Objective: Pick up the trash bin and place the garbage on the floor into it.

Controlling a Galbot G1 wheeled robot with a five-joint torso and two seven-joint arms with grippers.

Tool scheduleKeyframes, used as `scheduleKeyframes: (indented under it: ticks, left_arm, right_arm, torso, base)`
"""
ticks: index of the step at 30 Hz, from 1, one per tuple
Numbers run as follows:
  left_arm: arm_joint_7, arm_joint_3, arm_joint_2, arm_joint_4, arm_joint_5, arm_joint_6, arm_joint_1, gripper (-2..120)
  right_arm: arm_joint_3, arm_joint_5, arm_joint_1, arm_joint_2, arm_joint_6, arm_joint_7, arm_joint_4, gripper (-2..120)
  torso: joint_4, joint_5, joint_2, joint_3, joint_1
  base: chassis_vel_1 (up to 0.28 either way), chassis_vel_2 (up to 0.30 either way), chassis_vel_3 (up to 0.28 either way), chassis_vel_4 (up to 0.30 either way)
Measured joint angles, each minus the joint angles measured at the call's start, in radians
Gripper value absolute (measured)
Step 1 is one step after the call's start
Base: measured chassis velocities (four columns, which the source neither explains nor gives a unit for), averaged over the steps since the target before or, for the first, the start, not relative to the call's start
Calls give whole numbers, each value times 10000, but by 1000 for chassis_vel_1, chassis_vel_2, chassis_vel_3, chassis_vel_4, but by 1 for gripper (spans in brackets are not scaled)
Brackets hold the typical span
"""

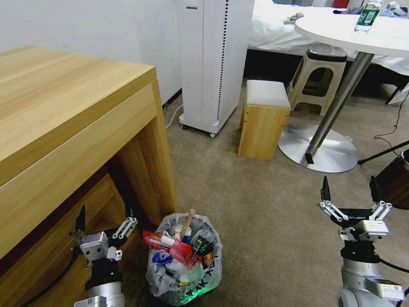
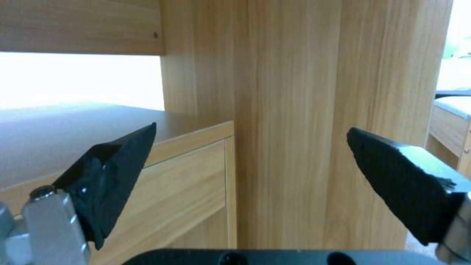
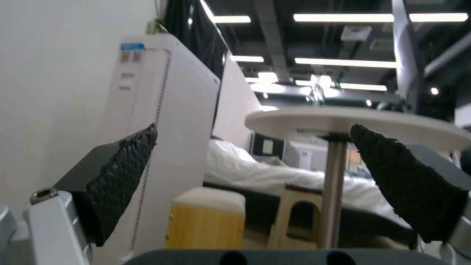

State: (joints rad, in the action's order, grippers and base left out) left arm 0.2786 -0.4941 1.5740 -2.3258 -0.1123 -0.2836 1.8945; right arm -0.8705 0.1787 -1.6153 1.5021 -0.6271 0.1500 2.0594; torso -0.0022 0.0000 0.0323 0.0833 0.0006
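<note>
I see the trash bin (image 1: 184, 260) upright on the floor (image 1: 264, 213), packed with garbage (image 1: 181, 245), beside the wooden desk (image 1: 76, 128). Left gripper (image 1: 104, 217) and right gripper (image 1: 350, 189) hover apart from it, fingers spread.

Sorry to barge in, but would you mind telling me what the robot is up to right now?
Nothing is being held at the moment. The trash bin stands on the floor beside the wooden desk, stuffed with garbage, a wooden stick poking out on top. The left pincer hangs open by the desk's leg, just left of the bin. The right pincer hangs open over bare carpet, well to the right.
</note>
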Motion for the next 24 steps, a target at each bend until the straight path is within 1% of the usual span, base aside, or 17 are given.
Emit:
scheduleKeyframes:
  ticks: [4,8,14,24]
  left_arm:
    - [-7,-78,-112,-224,0,43,272,100]
    - [15,-217,-227,-340,-14,80,481,100]
    - [91,-331,-340,-467,-32,298,603,100]
    - [110,-329,-349,-474,-35,324,604,100]
  right_arm:
    - [-132,267,-544,4,148,-93,233,100]
    - [-187,172,-963,-7,157,-93,436,100]
    - [-353,106,-1025,-236,351,-96,784,100]
    - [-366,95,-1008,-255,361,-100,795,100]
  torso:
    - [-2,0,0,0,0]
    - [-3,0,0,-1,0]
    - [-1,-1,0,-1,0]
    - [-1,0,0,0,0]
  base:
    - [0,0,0,0]
    - [0,0,0,0]
    - [0,0,0,0]
    - [0,0,0,0]
